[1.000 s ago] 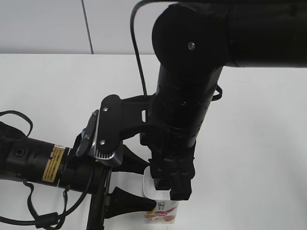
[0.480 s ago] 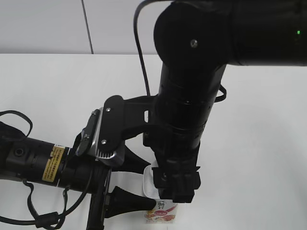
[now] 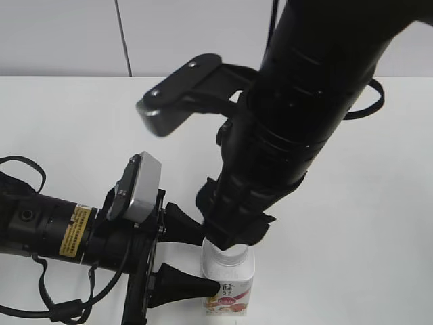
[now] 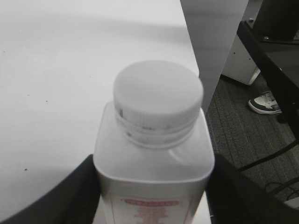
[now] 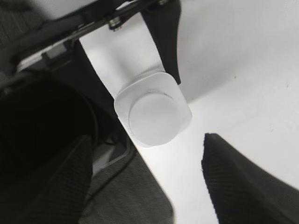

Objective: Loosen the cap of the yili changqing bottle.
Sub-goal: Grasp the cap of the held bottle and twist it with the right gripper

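The yili changqing bottle (image 3: 230,288) stands upright near the table's front edge, white with a red-orange label. My left gripper (image 3: 193,261) is shut on its body, one black finger on each side; it also shows in the left wrist view (image 4: 153,198). The white cap (image 4: 158,95) sits on the bottle's (image 4: 154,161) neck. My right gripper (image 3: 233,237) hangs just above the cap. In the right wrist view its fingers (image 5: 145,179) are spread wide and empty, apart from the cap (image 5: 154,116) and the bottle (image 5: 183,109) seen from above.
The white table (image 3: 352,203) ends close beside the bottle. Beyond the edge is grey carpet floor (image 4: 243,135) with cables and a shoe (image 4: 265,102). The right arm's wrist camera bracket (image 3: 179,101) juts out to the left above the left arm (image 3: 54,227).
My right arm has tilted and lifted; its camera bracket has swung up and away from the left arm. The right gripper has come off the cap. The left gripper and bottle stayed put.
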### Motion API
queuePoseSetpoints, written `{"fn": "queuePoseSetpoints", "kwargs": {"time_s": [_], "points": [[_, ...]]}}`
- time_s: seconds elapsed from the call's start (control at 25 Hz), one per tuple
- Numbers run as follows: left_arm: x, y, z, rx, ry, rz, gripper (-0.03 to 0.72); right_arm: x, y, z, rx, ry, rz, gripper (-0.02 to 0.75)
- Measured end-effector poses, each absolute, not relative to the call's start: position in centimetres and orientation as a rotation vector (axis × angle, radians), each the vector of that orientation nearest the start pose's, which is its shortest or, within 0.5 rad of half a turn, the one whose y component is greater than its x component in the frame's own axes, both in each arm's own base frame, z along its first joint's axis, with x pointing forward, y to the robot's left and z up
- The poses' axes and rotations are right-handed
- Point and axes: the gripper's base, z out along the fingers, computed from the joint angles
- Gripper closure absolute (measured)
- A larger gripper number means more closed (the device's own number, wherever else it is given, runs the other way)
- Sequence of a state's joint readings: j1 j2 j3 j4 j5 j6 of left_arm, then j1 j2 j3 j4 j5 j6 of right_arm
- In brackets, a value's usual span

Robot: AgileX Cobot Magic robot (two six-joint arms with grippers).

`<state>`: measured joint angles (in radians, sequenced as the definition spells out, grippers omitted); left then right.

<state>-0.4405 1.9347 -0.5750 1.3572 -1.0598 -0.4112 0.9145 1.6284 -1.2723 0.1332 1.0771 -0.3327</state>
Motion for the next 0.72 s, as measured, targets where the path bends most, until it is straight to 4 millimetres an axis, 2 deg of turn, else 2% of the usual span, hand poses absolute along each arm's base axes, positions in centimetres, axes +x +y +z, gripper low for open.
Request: {"fn": "queuePoseSetpoints", "kwargs": {"time_s": [0.16,0.28,0.4,0.72], "points": [[20.3,-18.1,10.2,1.533,1.548,-1.074,0.26,18.7,26.0,27.4,-1.042,2.804,0.33,0.164],[20.3,-18.1,10.2,1.533,1.548,-1.074,0.26,18.6,25.9,27.3,-0.722,2.94,0.339,0.164],[20.3,-18.1,10.2,1.533,1.548,-1.074,0.26,18.9,26.1,26.4,-0.597,2.995,0.312,0.164],[20.3,-18.1,10.2,1.533,1.548,-1.074,0.26,19.9,27.4,24.1,-0.524,3.02,0.315,0.164]]}}
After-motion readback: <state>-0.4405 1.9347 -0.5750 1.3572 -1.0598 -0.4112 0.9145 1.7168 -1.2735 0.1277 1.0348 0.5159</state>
